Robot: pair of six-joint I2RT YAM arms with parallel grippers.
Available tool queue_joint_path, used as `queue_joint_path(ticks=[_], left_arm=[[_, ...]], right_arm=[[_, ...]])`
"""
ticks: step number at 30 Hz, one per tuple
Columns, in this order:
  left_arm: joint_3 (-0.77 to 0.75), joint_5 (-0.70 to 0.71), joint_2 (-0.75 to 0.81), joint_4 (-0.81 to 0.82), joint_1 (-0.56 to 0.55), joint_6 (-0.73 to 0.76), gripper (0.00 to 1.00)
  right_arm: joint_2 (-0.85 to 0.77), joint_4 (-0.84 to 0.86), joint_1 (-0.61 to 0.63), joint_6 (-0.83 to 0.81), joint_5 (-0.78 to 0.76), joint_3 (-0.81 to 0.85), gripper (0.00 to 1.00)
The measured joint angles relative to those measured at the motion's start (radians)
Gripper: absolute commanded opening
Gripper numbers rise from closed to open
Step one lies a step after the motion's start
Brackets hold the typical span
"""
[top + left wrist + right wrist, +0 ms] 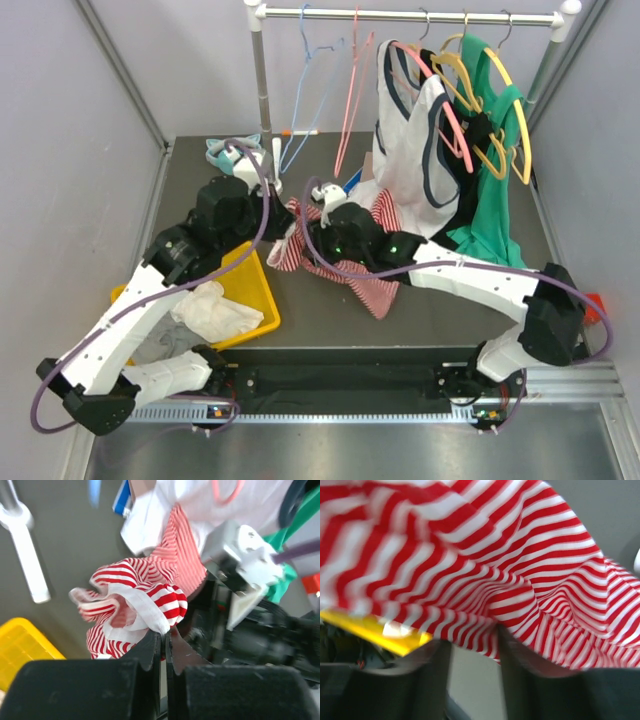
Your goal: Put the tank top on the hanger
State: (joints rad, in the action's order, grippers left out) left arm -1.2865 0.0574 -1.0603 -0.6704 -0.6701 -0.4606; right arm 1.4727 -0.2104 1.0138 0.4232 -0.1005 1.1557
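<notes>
Tank top [375, 285]: bunched, long axis diagonal, far-left to near-right.
Left end effector [163, 636]: clamped on its hem.
Right end effector [472, 652]: jaws apart beneath fabric.

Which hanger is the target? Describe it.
Metal clothes rail across the back: second from its left end hangs a thin salmon-pink triangular hanger, bare. The light blue hanger is on its left; the thicker pink hanger on its right carries a white top.

The dark grey counter [440, 310] carries a yellow plastic tray [255, 295] at left; the red-and-white striped fabric tank top [375, 290] drapes onto its middle.
</notes>
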Motion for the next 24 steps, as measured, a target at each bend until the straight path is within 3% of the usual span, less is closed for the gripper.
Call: queue_joint_path(ticks=[2,5,9,13,18,19,20,21,23,24], left_arm=[[-0.069,0.024,0.001,-0.031,0.001,0.008,0.00],[-0.150,0.052,0.011,-0.064,0.001,0.018,0.00],[-0.151,0.036,0.044,-0.058,0.002,0.014,0.00],[-0.034,-0.042,0.048,0.031,0.000,-0.047,0.00],[0.138,-0.079,-0.045,0.184,-0.071,-0.140,0.00],[0.155,-0.072,-0.085,0.214,-0.111,-0.154,0.00],[0.159,-0.072,-0.116,0.236,-0.137,-0.165,0.00],[0.159,-0.071,-0.154,0.265,-0.169,-0.173,0.00],[0.152,-0.071,-0.241,0.333,-0.222,-0.193,0.15],[0.133,-0.074,-0.298,0.354,-0.249,-0.199,0.33]], right_arm=[[0.039,0.002,-0.002,-0.020,-0.024,0.071,0.11],[0.066,0.005,-0.013,-0.041,-0.056,0.158,0.01],[0.063,0.017,-0.044,-0.049,-0.090,0.195,0.00],[0.027,0.011,-0.103,-0.041,-0.124,0.137,0.02],[-0.109,-0.081,-0.189,0.007,-0.175,-0.075,0.22],[-0.141,-0.108,-0.200,0.019,-0.189,-0.114,0.29],[-0.173,-0.139,-0.206,0.033,-0.201,-0.148,0.45],[-0.206,-0.170,-0.210,0.048,-0.214,-0.176,0.52],[-0.262,-0.223,-0.211,0.078,-0.229,-0.210,0.68],[-0.296,-0.249,-0.211,0.090,-0.233,-0.224,0.71]])
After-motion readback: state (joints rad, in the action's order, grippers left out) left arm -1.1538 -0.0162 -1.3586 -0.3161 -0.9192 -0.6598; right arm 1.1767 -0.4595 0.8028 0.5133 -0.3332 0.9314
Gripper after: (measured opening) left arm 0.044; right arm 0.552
